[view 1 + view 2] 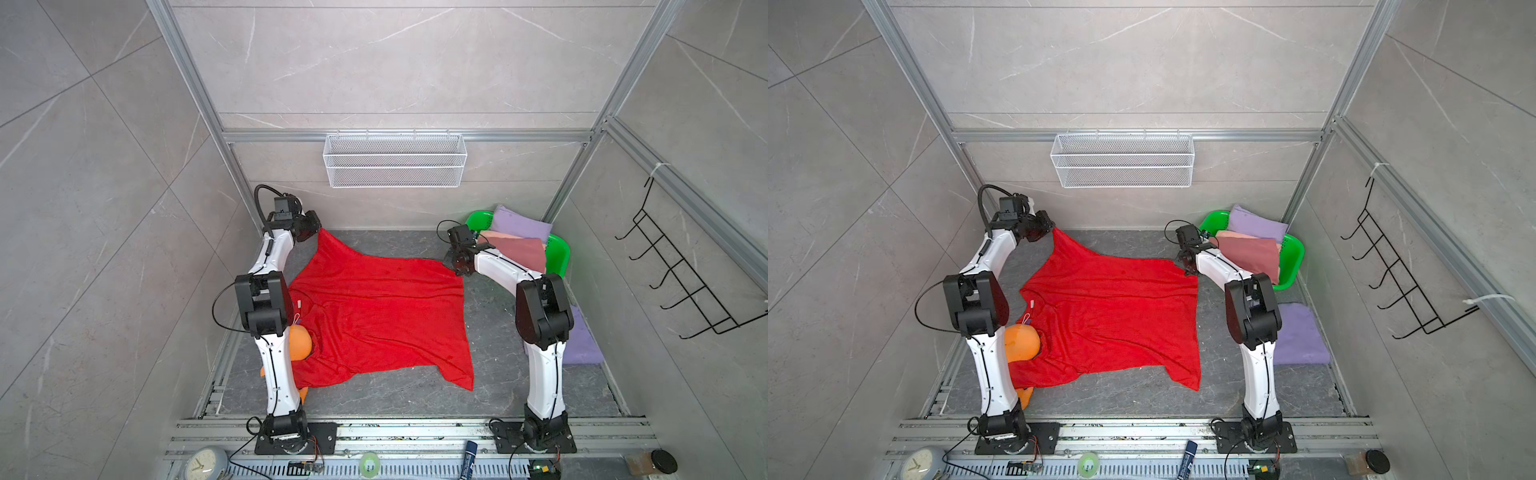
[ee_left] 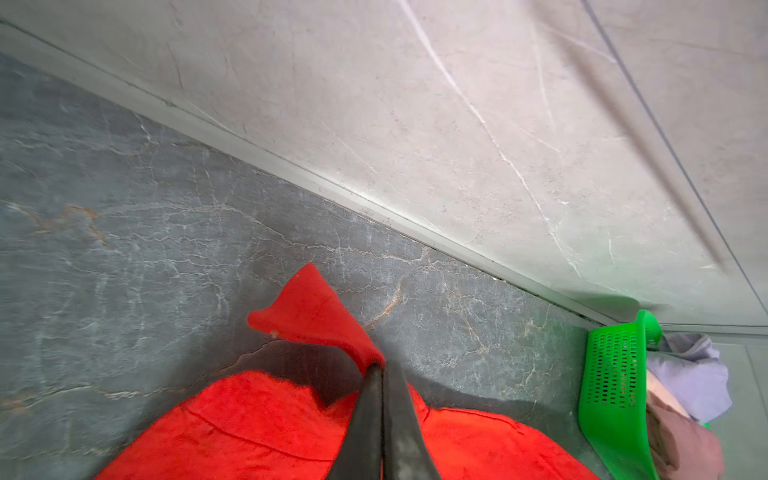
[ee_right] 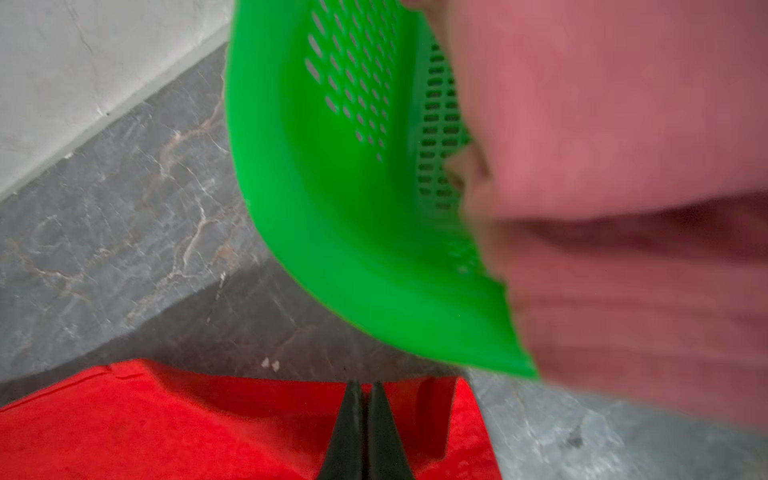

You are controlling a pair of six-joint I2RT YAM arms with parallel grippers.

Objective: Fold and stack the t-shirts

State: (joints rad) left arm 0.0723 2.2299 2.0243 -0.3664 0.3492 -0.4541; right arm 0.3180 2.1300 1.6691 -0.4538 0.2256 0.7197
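Nearest, an orange plush toy [image 1: 300, 341] lay beside the left arm, with the collar side of the red t-shirt [image 1: 374, 316] draped over part of it. The red t-shirt was spread mostly flat across the middle of the dark floor, one corner trailing toward the front. Off to the right, partly hidden by the right arm, a folded lavender t-shirt [image 1: 1300, 336] sat on the floor, apart from the red one.

Farther back, the right gripper [image 3: 365, 384] was low at the floor, its jaws pressed together on the red cloth's far right corner (the wrist view showed no gap between them). Farther still, the left gripper [image 2: 382, 368] was clamped on the far left corner, which rose off the floor in a peak.

In the back right corner a green basket [image 1: 559, 253] held a dusty rose t-shirt [image 1: 523, 251], a pale peach t-shirt [image 1: 498, 236] and a second lavender t-shirt [image 1: 519, 226]. On the back wall hung a white wire basket [image 1: 395, 160].
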